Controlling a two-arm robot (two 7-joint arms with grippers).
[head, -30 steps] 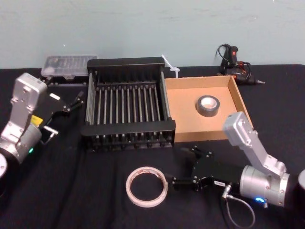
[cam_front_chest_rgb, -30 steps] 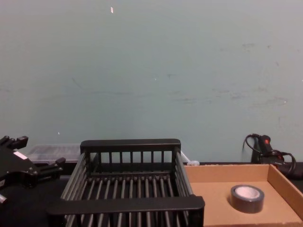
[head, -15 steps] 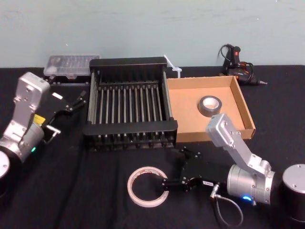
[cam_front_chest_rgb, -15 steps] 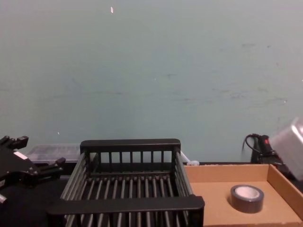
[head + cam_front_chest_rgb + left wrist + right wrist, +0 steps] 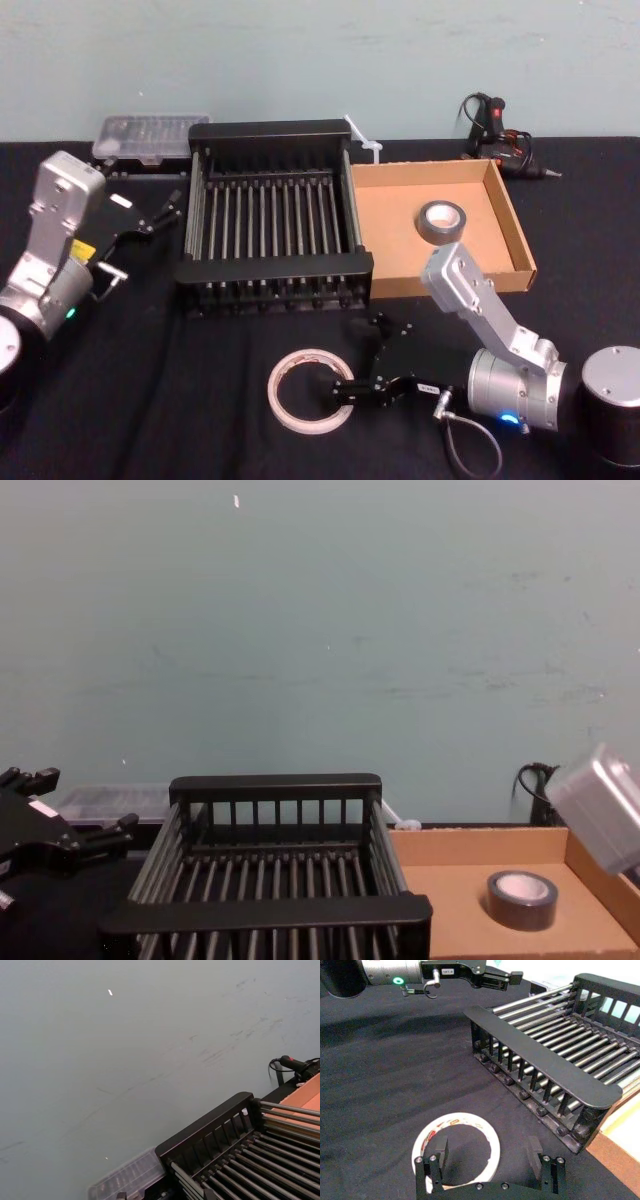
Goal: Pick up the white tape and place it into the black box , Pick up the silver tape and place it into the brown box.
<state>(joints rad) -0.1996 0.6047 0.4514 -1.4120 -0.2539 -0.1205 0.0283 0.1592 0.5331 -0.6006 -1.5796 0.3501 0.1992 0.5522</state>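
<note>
Straddling white tape (image 5: 457, 1147): right gripper (image 5: 489, 1156)

Teal wall (image 5: 320, 630) w/ black tablecloth (image 5: 200, 400)

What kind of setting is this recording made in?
Probably a workshop or lab bench: a table under black cloth against a plain wall, with a hot glue gun and a clear parts case at the back edge.

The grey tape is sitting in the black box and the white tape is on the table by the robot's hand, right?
Not quite. The head view shows the grey tape in the brown box, not the black box. The rest holds: the white tape lies on the table by the open right gripper.
</note>
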